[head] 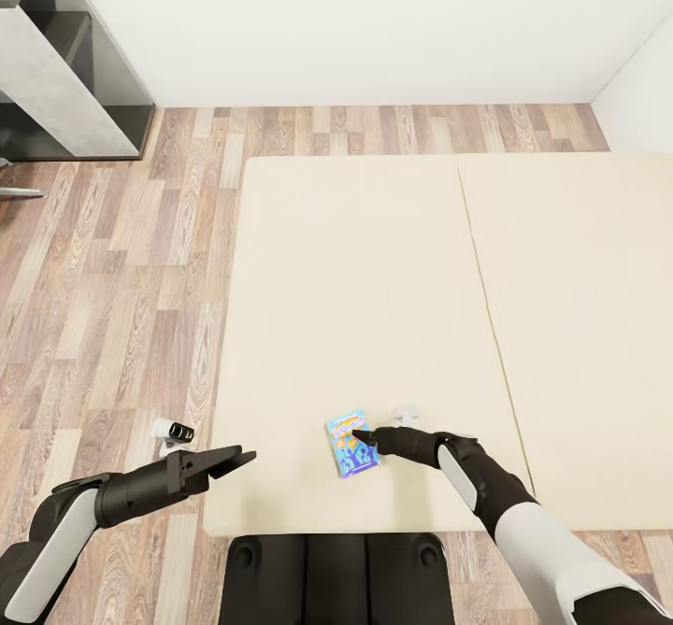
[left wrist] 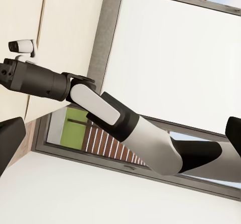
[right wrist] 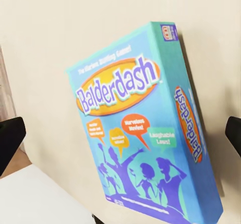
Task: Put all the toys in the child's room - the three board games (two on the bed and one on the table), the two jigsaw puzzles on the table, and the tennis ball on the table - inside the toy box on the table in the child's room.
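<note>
Nearest the head camera is my own dark base (head: 336, 576), parked against the foot edge of the bed (head: 374, 279). From it, my right hand (head: 366, 437) reaches over the mattress with its fingertips hovering above the small blue board game (head: 351, 444). In the right wrist view the two fingers stand wide apart, one at each side of the frame, with the box lying between them and nothing gripped. I judge the hand is placed this way to straddle the box across its narrow width before closing.

The board game (right wrist: 145, 133) lies flat on the beige mattress, near the foot edge and left of the seam between the two mattress sections. It is a teal-blue box with an orange oval bearing the title "Balderdash", speech bubbles and purple silhouettes on the lid, and an orange label down one side.

My left hand (head: 232, 461) hangs off the bed's left corner above the wood-plank floor (head: 112, 307), carrying nothing; I cannot tell how wide its fingers stand. I judge it is held clear to leave the right arm room
</note>
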`<state>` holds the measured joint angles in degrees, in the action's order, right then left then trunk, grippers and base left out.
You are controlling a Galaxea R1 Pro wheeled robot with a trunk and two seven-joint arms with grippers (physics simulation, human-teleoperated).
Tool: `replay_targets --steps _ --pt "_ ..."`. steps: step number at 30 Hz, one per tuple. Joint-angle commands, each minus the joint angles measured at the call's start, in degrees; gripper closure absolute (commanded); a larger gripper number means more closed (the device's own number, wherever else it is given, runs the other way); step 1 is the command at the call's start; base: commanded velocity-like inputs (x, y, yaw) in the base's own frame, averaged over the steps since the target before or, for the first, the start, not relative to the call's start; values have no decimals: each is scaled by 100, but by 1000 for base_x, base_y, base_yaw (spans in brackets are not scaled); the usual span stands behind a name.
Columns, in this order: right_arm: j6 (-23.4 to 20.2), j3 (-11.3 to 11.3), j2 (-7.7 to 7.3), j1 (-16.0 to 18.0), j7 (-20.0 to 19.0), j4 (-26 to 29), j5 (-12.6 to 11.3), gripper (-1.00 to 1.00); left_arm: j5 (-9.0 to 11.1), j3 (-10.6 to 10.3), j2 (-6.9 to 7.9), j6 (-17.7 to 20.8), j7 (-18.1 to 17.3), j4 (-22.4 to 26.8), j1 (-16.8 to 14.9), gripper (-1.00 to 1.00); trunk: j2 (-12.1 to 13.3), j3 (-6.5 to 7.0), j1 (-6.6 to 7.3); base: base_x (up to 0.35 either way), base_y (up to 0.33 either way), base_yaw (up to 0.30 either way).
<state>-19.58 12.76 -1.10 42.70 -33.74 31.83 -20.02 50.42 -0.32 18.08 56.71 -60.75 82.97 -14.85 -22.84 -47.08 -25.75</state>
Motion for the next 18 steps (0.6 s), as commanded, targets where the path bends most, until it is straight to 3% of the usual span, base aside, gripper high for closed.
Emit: replay_targets --steps 1,18 --pt "-39 27 -6 2 11 7 -60 -100 12 -3 3 24 -7 0 -2 -100 -9 -6 -3 0 0 0" --pt "-37 25 -2 2 12 7 -55 -100 12 -3 3 24 -7 0 -3 -100 -9 -53 -3 0 0 -68"
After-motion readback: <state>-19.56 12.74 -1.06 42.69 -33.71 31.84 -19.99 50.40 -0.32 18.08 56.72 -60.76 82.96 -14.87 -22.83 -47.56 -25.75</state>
